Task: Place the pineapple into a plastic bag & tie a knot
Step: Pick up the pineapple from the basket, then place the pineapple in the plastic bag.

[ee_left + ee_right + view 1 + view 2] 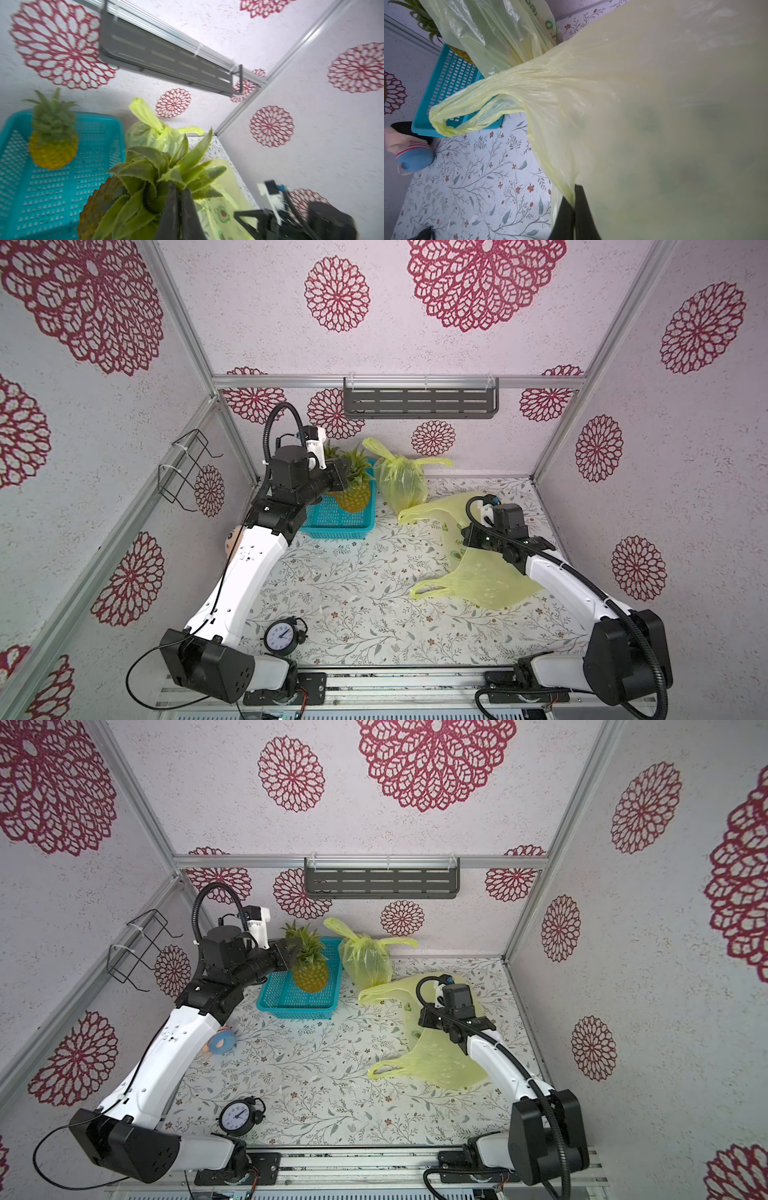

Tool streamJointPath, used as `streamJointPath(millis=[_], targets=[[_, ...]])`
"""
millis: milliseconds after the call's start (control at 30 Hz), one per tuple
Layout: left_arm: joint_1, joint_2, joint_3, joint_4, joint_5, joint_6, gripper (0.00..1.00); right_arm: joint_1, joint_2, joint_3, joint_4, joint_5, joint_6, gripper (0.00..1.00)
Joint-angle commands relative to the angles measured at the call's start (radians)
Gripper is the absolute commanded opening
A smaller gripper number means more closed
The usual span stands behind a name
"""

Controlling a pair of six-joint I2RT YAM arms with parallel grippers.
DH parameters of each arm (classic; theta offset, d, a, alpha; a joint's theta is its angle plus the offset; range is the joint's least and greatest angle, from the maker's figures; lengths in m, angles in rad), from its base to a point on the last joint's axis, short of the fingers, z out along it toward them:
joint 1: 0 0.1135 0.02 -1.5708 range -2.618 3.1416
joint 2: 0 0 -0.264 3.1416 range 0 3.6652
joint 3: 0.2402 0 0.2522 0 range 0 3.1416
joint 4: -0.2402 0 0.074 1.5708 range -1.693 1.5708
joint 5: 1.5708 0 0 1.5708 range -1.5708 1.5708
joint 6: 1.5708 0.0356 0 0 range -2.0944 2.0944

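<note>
Pale walls [249, 302] with crimson rosettes, grey slotted shelf [419, 402], wire rack [183, 472], floral tabletop [353, 572].

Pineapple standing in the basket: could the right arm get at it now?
Probably not: the right gripper is shut on the loose bag, and the left gripper, holding another pineapple by its leaves, hangs over the basket in its way.

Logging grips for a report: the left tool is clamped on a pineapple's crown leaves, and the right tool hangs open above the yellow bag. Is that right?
Not quite. The right tool is shut, pinching the edge of the yellow bag, as the right wrist view shows. The left tool is clamped on the crown leaves of the pineapple.
</note>
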Motion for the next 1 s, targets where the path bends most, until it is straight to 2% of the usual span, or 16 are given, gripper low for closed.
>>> streamJointPath(millis=[0, 233, 400, 667, 967], targets=[[-0.037, -0.039, -0.026, 0.144, 0.117, -0.081, 0.00, -0.004, 0.010, 0.052, -0.039, -0.095, 0.028, 0.00], [-0.139, -0.015, -0.056, 0.298, 0.204, -0.132, 0.00, -0.005, 0.033, 0.098, -0.070, -0.194, 0.044, 0.00], [-0.201, 0.031, -0.057, 0.386, 0.217, -0.142, 0.00, -0.004, 0.032, 0.128, -0.070, -0.276, 0.087, 0.00], [-0.249, 0.053, -0.082, 0.560, 0.222, -0.140, 0.00, -0.006, 0.028, 0.158, -0.036, -0.391, 0.193, 0.00], [-0.258, 0.058, -0.204, 0.726, 0.218, -0.154, 0.00, -0.022, 0.001, 0.156, 0.110, -0.550, 0.360, 0.00]])
